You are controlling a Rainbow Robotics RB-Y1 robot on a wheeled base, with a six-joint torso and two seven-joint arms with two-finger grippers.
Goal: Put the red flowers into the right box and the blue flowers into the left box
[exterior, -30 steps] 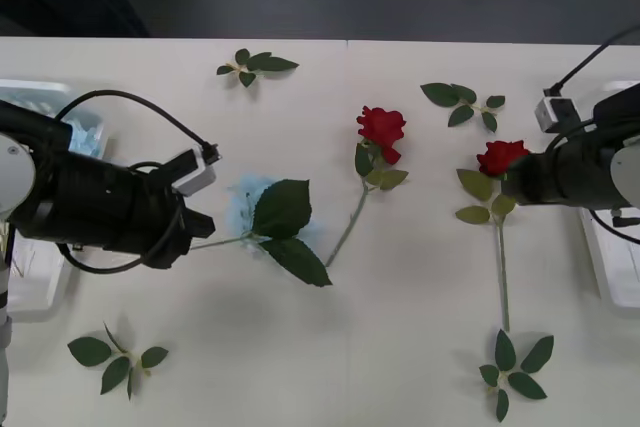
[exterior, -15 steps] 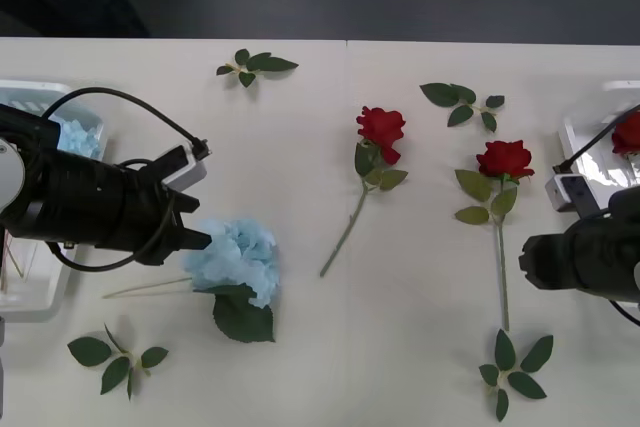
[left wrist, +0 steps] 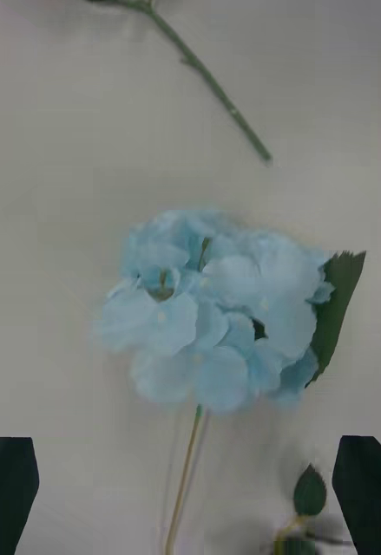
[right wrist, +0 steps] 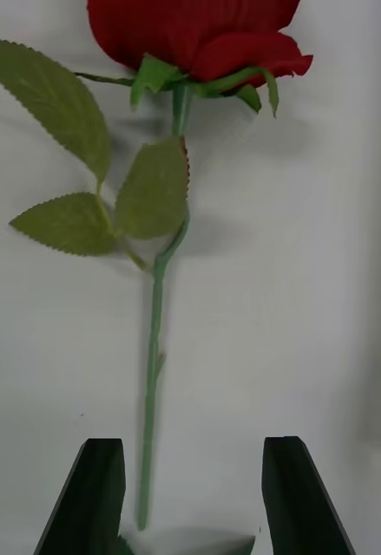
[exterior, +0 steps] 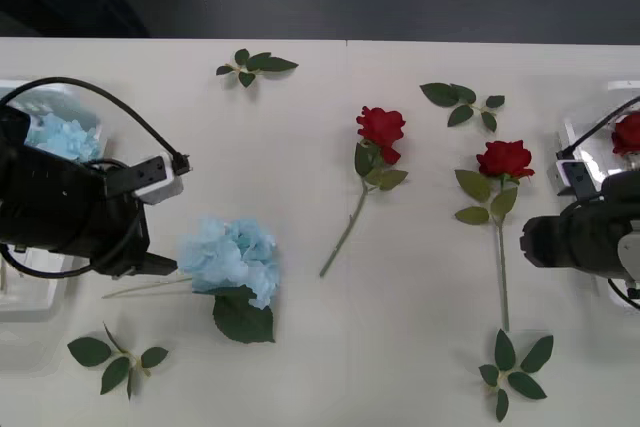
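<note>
Right gripper [right wrist: 194,499], fingers spread, hangs over the lower stem of a red rose [exterior: 503,159], bloom at twelve o'clock, stem running to six. Left gripper [left wrist: 190,494] (also spread) faces the blue flower [exterior: 230,255] at three o'clock.

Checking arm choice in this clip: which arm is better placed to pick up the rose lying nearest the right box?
Right. The right end effector is open with that rose's stem on the table below its fingers; the left one faces the blue hydrangea.

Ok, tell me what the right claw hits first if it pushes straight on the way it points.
Probably the thin green stem of the deep-red rose, which lies on the table below the open right claw fingers; height above the table is unclear.
</note>
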